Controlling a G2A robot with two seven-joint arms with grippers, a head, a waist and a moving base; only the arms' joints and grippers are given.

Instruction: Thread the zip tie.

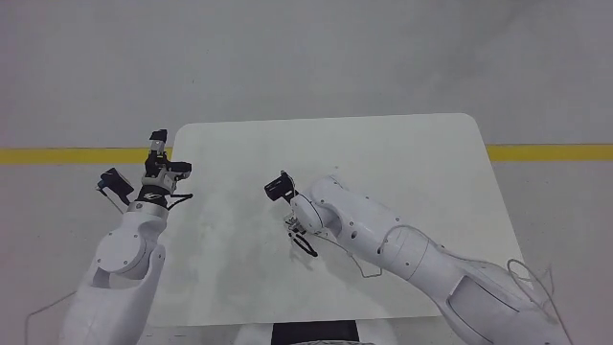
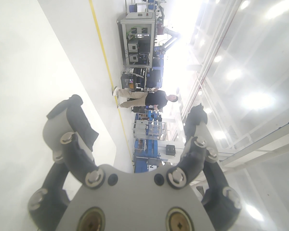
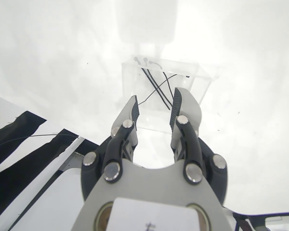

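Here, right hand (image 3: pixel 155 94) gapes — zip ties (image 3: pixel 156 90) in clear box (image 3: pixel 189 69).

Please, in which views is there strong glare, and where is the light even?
Left wrist view: ceiling lights glare strongly and wash out the room beyond the left gripper. Right wrist view: bright table; the clear box shows faintly, the black zip ties plainly. Top view: even light on the table, no glare.

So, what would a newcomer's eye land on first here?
Thin black zip ties cross at a clear plastic box on the white table, just ahead of the open right gripper. The left gripper, open wide and empty, sits by the table's edge on the robot's left.
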